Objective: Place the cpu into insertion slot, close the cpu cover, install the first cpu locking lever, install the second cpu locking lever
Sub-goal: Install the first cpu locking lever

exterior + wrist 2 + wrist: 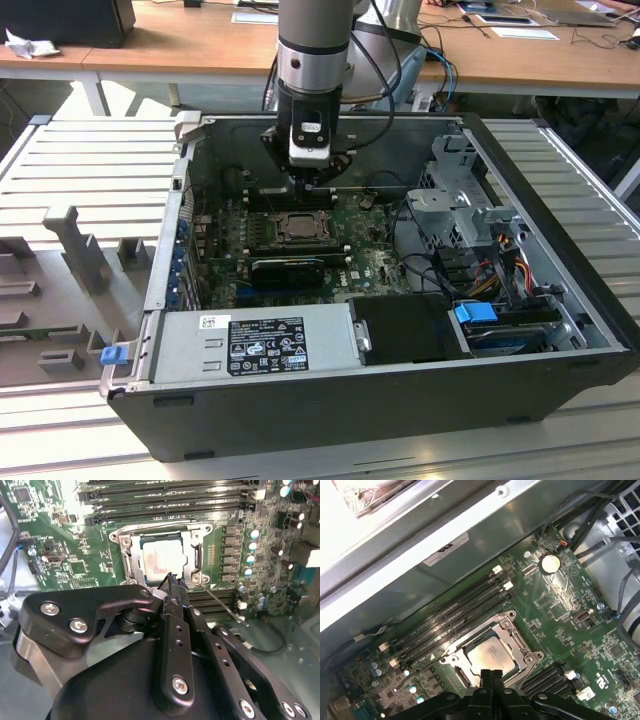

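Observation:
The cpu (160, 560) lies in the insertion slot (159, 528) on the green board, its pale metal top showing through the window of the cpu cover (131, 562), which lies down flat over it. In both wrist views my gripper (172, 579) hangs just above the socket's edge, its black fingers shut with nothing between them. A thin metal locking lever (222, 605) slants out from a socket corner. The first wrist view has the cpu (489, 656) right beyond my gripper (492, 674). In the exterior view my gripper (312, 190) sits over the socket (300, 228).
Long black memory slots (170, 502) flank the socket. A power supply (265, 345) fills the case's near side, and a drive cage (460, 200) with cables (420, 260) stands at the exterior view's right. The case wall (445, 540) rises close behind the board.

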